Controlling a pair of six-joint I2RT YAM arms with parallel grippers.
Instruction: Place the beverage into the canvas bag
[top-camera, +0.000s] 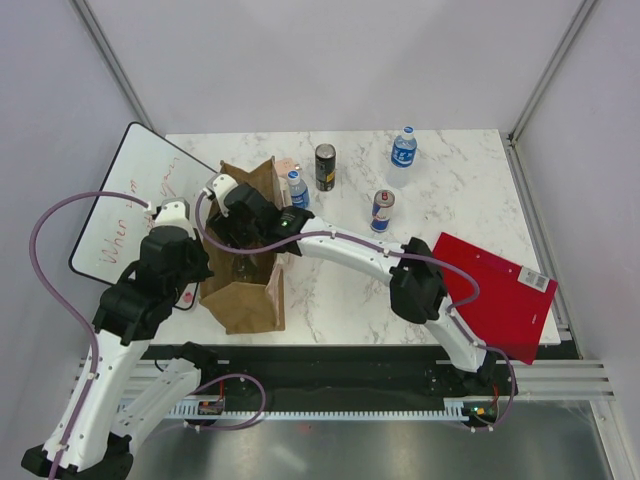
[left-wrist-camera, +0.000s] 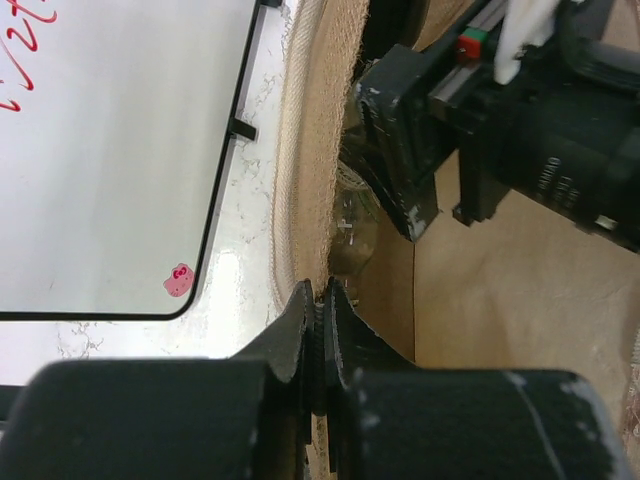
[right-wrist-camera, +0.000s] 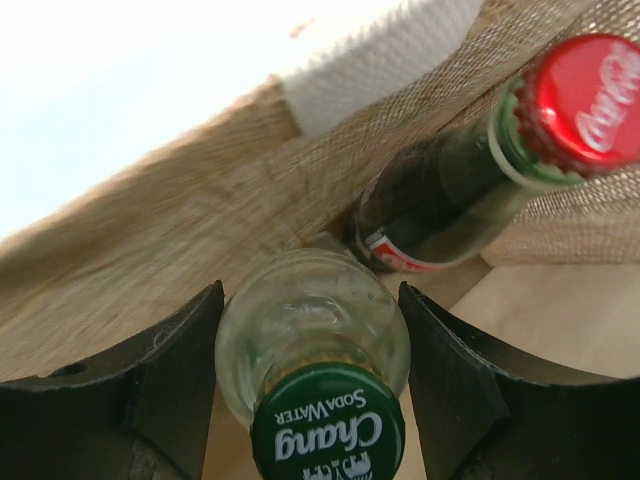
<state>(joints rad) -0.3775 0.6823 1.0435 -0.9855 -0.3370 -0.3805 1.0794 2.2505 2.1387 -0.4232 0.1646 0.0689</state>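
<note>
Tan-brown bag (top-camera: 243, 300) upright at the near-left of the marble table (top-camera: 450, 190), mouth open, sides creased, taller than the bottles to its right. Stiff and paper-like from above; up close, a coarse open weave with a pale stitched band along the rim. Left gripper (left-wrist-camera: 318, 296) closed tight on the bag's left rim, fingers pressed together with the cloth edge pinched between them. Right gripper (top-camera: 243, 238) reaching down through the mouth, well inside the bag. Between its fingers (right-wrist-camera: 175, 370), a clear glass Chang bottle (right-wrist-camera: 312, 350) with a green cap marked soda water, cap toward the wrist camera. Both fingers snug against the glass shoulder, parted only by the bottle's width and clamped on it. Bottle base hidden, so no telling whether set down on the bag's floor. Just beyond it in the bag, a Coke bottle (right-wrist-camera: 470, 180), red-capped, leaning against the woven wall; touching the Chang bottle or not, unclear. Left of the bag, a whiteboard (top-camera: 120, 220) with red writing and a small pink sticker (left-wrist-camera: 179, 281) near its corner. Just right of the bag, a small bottle (top-camera: 297, 188) with a blue label. Farther back, a dark can (top-camera: 325, 167) and a water bottle (top-camera: 403, 147). Nearer the middle, a silver can (top-camera: 381, 211). At the right edge, a red folder (top-camera: 495, 290) lying flat, overhanging the table.
</note>
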